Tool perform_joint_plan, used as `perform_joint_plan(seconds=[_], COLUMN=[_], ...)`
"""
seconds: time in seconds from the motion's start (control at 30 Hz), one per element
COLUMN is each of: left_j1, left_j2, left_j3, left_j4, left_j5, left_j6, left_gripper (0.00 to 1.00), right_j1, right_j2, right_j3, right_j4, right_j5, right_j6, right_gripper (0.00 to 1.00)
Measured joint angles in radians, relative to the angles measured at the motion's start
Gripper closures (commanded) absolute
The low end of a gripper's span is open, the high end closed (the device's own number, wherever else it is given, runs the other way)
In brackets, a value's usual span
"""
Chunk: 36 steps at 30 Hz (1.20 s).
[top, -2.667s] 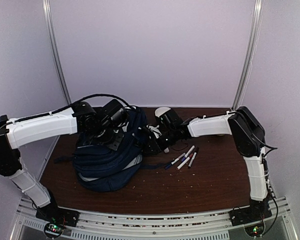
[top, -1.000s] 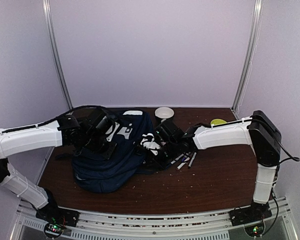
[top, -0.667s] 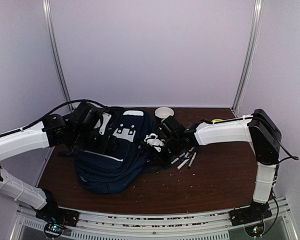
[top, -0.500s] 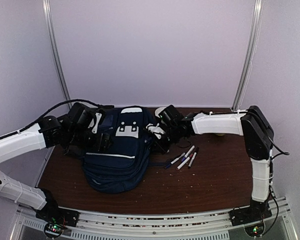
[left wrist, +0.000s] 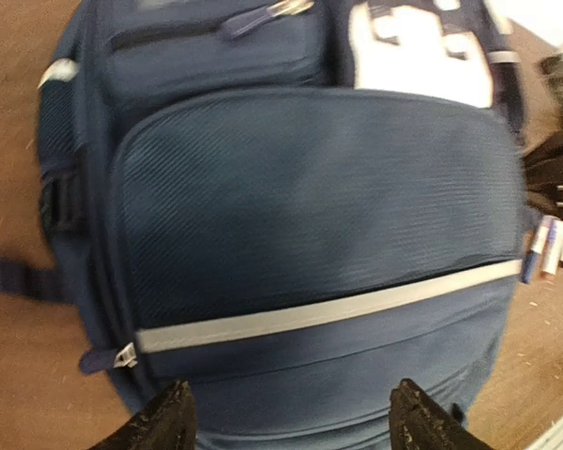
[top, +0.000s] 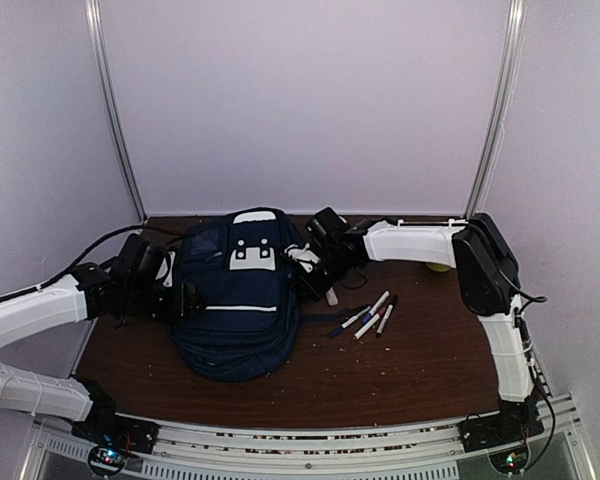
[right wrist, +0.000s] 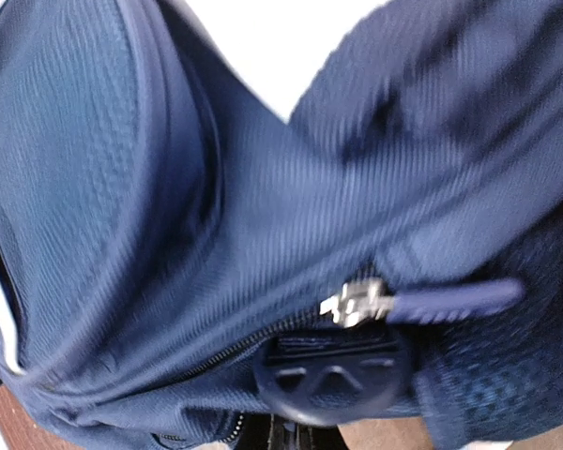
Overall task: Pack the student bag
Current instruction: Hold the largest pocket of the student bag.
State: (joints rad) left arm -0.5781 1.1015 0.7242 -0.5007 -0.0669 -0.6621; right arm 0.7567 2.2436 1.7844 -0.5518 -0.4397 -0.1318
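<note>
Holding left jaws wide apart beside the student bag; pinching its right side with closed right jaws.

Mid-table student bag, markers; right side seemingly open

- We see only the tips of the left gripper, cut off by the left wrist view's bottom edge.
- The student bag fills the right wrist view, blurred at the upper right; we cannot tell what the right gripper touches.
- The right arm hides most of a yellow-green thing.
</note>
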Motion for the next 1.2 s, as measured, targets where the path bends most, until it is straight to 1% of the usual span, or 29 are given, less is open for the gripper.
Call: perform_joint_plan(seconds=[0.1,0.17,0.27,0.37,0.57,0.67,0.77,0.9,1.0,1.13,1.2], left_j1=[-0.005,-0.006,-0.013,-0.04,-0.158,-0.221,-0.262,-0.281,-0.281,-0.285,-0.286], left_j2=[-0.011,0.023,0.155,0.303,0.523,0.608,0.655,0.705,0.732,0.777,0.797], left_j3=[-0.005,0.023,0.142,0.276,0.511,0.597,0.616,0.616,0.62,0.661,0.682], left_j4=[0.085,0.106,0.104,0.117,0.089,0.055,0.026,-0.013,-0.03,-0.045,-0.049], left_j5=[0.047,0.057,0.063,0.051,0.0,-0.043,-0.075,-0.105,-0.127,-0.152,-0.165], left_j6=[0.044,0.06,0.057,0.026,-0.063,-0.108,-0.159,-0.22,-0.243,-0.257,-0.257], left_gripper=[0.29,0.3,0.32,0.37,0.38,0.41,0.47,0.49,0.55,0.56,0.51], right_j1=[-0.007,-0.014,-0.024,-0.036,-0.054,-0.059,-0.062,-0.064,-0.067,-0.069,-0.069], right_j2=[-0.026,-0.034,-0.038,-0.04,-0.04,-0.041,-0.047,-0.063,-0.077,-0.081,-0.081], right_j3=[-0.055,-0.069,-0.074,-0.075,-0.086,-0.09,-0.097,-0.113,-0.125,-0.129,-0.132], right_j4=[0.011,0.016,0.027,0.037,0.055,0.058,0.066,0.078,0.085,0.093,0.098], right_j5=[-0.005,-0.009,-0.02,-0.045,-0.099,-0.113,-0.124,-0.13,-0.136,-0.144,-0.147], right_j6=[-0.001,-0.002,-0.002,0.008,0.034,0.042,0.053,0.061,0.068,0.08,0.084], right_gripper=[1.0,1.0,1.0,1.0,1.0,1.0,1.0,1.0,1.0,1.0,1.0])
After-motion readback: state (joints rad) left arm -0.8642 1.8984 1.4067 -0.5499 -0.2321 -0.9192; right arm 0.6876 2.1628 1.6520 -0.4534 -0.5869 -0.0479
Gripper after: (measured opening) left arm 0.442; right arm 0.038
